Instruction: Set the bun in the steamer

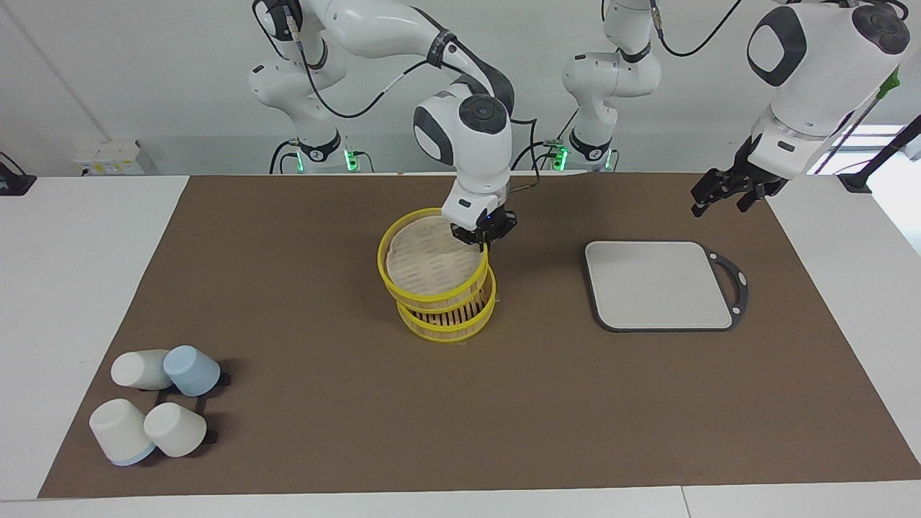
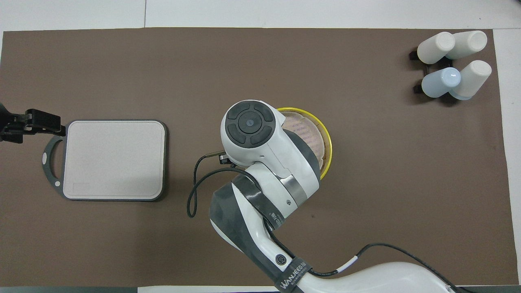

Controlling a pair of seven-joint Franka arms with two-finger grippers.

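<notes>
Right gripper (image 1: 481,239) at steamer (image 1: 432,295) rim.
Grip state indeterminate; bun unseen. Left gripper (image 1: 727,196) moved, fingers apart, empty, near board (image 1: 658,284).

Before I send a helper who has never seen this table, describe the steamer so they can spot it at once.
On the brown mat covering the table, look at the middle, under the right gripper. The steamer is a round basket of two stacked tiers with a pale slatted floor. Its bright yellow rims set it apart from the flat grey board beside it and the cups.
</notes>
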